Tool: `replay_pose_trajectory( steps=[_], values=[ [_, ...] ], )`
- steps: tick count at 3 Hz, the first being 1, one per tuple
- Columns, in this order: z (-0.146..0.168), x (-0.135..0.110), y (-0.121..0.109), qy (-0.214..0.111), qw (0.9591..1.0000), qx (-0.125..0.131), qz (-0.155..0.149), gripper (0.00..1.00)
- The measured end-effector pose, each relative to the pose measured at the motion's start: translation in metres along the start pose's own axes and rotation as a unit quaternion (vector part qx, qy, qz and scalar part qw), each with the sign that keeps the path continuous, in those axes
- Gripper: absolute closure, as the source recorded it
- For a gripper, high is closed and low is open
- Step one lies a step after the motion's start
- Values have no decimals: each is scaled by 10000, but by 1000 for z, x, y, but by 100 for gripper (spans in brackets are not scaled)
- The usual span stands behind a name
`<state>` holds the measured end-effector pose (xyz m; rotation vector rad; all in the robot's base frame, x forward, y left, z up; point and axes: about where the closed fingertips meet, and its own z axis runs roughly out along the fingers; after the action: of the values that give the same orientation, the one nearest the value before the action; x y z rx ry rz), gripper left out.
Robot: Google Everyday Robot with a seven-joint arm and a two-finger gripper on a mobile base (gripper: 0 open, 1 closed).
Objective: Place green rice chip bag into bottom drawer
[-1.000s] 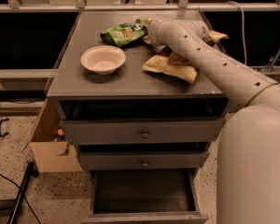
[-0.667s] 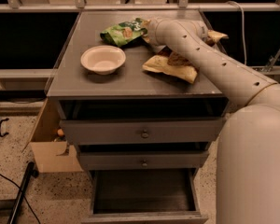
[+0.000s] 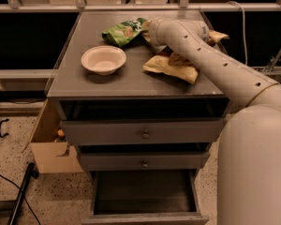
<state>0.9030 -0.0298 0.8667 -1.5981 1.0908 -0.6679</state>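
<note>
One camera looked steeply down at the bench (image 3: 84, 86) from the front, fairly near; the gripper (image 3: 145, 31) sat upper centre, the bottom drawer (image 3: 145, 191) at the lower edge.

The green rice chip bag (image 3: 122, 32) was bright green with pale patches; the cream-white end effector (image 3: 147, 29) sat at its right edge, its arm (image 3: 210, 60) dotted with small dark holes. The bowl (image 3: 103, 60) was pale cream, the larger chip bag (image 3: 171, 67) yellow and brown, the surface (image 3: 84, 86) grey, and the bottom drawer (image 3: 145, 191) grey with a dark floor.

Bottom drawer (image 3: 145, 192) open, gripper (image 3: 146, 31) at bag (image 3: 122, 32)
</note>
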Motion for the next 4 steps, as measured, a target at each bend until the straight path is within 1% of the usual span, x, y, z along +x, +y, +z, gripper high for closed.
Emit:
replay_pose_trajectory(
  steps=[2,3,4],
  values=[
    [-19,-3,-33,85,9995,-150,-268,100],
    [-40,-1,-62,219,9979,-328,-516,100],
    [-57,-3,-76,252,9966,-482,-617,100]
  ],
)
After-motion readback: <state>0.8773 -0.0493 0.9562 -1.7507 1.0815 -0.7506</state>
